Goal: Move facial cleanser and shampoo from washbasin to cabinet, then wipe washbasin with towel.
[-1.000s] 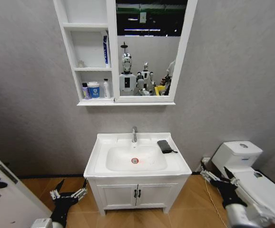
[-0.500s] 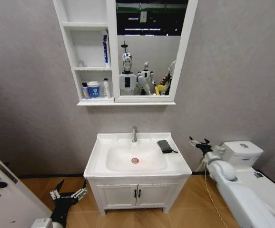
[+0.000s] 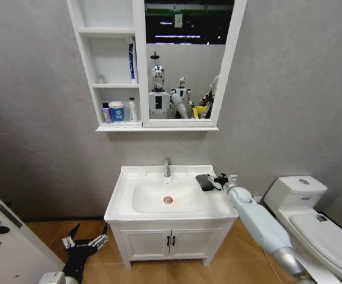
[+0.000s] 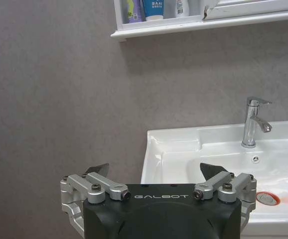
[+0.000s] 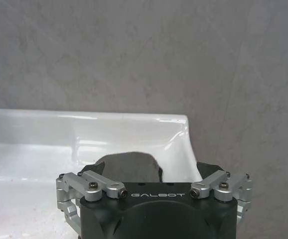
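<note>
The towel [image 3: 205,182] is seen on the rim of the washbasin [image 3: 129,177], on the side away from the left gripper [image 3: 83,243], which is open and well away from it, while the spread right gripper [image 3: 221,179] is straight before its short edge.
</note>
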{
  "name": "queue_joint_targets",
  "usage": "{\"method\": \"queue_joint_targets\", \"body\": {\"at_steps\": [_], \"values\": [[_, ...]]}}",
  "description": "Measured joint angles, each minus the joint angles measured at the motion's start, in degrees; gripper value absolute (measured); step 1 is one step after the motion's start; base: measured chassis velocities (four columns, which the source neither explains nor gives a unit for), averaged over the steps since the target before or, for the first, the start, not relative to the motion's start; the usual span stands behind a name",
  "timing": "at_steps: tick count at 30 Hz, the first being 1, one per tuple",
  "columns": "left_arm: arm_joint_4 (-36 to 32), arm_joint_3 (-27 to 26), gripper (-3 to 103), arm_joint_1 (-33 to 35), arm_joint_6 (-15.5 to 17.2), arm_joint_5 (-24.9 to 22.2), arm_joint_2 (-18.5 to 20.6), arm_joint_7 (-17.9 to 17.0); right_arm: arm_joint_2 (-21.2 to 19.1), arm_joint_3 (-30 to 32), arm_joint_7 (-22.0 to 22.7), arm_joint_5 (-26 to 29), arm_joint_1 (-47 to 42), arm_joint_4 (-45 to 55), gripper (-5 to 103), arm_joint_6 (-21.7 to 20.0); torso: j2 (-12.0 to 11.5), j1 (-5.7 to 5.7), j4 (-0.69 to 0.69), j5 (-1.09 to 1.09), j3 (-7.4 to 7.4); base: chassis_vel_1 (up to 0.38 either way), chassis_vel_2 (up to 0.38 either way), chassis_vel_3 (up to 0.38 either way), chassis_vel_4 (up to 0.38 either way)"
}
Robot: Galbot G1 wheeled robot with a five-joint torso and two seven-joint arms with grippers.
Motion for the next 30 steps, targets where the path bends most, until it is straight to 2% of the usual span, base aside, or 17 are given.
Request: {"method": "queue_joint_targets", "body": {"at_steps": [7,16,18,19,20,21,23,26,27,28,29,30], "values": [[0.0,0.0,100,0.0,0.0,0.0,0.0,0.0,3.74,-1.3,-1.81,-3.05,2.4,-6.77,102,1.35,0.01,-0.01,0.01,0.01,0.0,0.0,0.0,0.0,0.0],[0.0,0.0,100,0.0,0.0,0.0,0.0,0.0,5.77,-1.72,-2.88,-4.45,4.41,-12.74,95,2.72,0.01,-0.01,0.01,0.01,-0.01,0.0,0.0,0.0,0.0],[0.0,0.0,100,0.0,0.0,0.0,0.0,0.0,6.66,-1.73,-3.28,-4.42,5.16,-14.83,89,3.17,0.01,-0.01,0.01,0.0,-0.01,0.0,0.0,0.0,0.0],[0.0,0.0,100,0.0,0.0,0.0,0.0,0.0,6.66,-1.73,-3.28,-4.42,5.16,-14.83,89,3.17,0.01,-0.01,0.01,0.0,-0.01,0.0,0.0,0.0,0.0],[0.0,0.0,100,0.0,0.0,0.0,0.0,0.0,7.22,-1.67,-3.55,-4.57,5.48,-15.93,83,3.53,0.01,-0.01,0.0,0.0,-0.01,0.0,0.0,0.0,0.0],[0.0,0.0,100,0.0,0.0,0.0,0.0,0.0,7.22,-1.67,-3.55,-4.57,5.48,-15.93,83,3.53,0.01,-0.01,0.0,0.0,-0.01,0.0,0.0,0.0,0.0],[0.0,0.0,100,0.0,0.0,0.0,0.0,0.0,7.68,-1.18,-3.65,-4.9,5.63,-16.8,73,3.88,0.01,-0.02,0.01,0.0,-0.01,0.0,0.0,0.0,0.0],[0.0,0.0,100,0.0,0.0,0.0,0.0,0.0,7.54,-1.04,-3.68,-4.93,5.47,-16.71,67,3.89,0.01,-0.01,0.02,0.0,-0.01,0.0,0.0,0.0,0.0],[0.0,0.0,100,0.0,0.0,0.0,0.0,-0.01,7.22,-0.88,-3.66,-4.93,5.12,-16.3,61,3.89,0.01,-0.02,0.02,0.01,-0.01,0.0,0.0,0.0,0.0],[0.0,0.0,100,0.0,0.0,0.0,0.0,0.0,6.81,-0.76,-3.54,-4.94,4.73,-15.76,50,3.77,0.01,-0.01,0.02,0.01,-0.01,0.0,0.0,0.0,0.0],[0.0,0.0,100,0.0,0.0,0.0,0.0,0.0,6.81,-0.76,-3.54,-4.94,4.73,-15.76,50,3.77,0.01,-0.01,0.02,0.01,-0.01,0.0,0.0,0.0,0.0],[0.0,0.0,100,0.0,0.0,0.0,0.0,-0.01,6.44,-0.67,-3.42,-4.94,4.41,-15.28,45,3.61,0.01,-0.01,0.02,0.01,-0.01,0.0,0.0,0.0,0.0]]}}
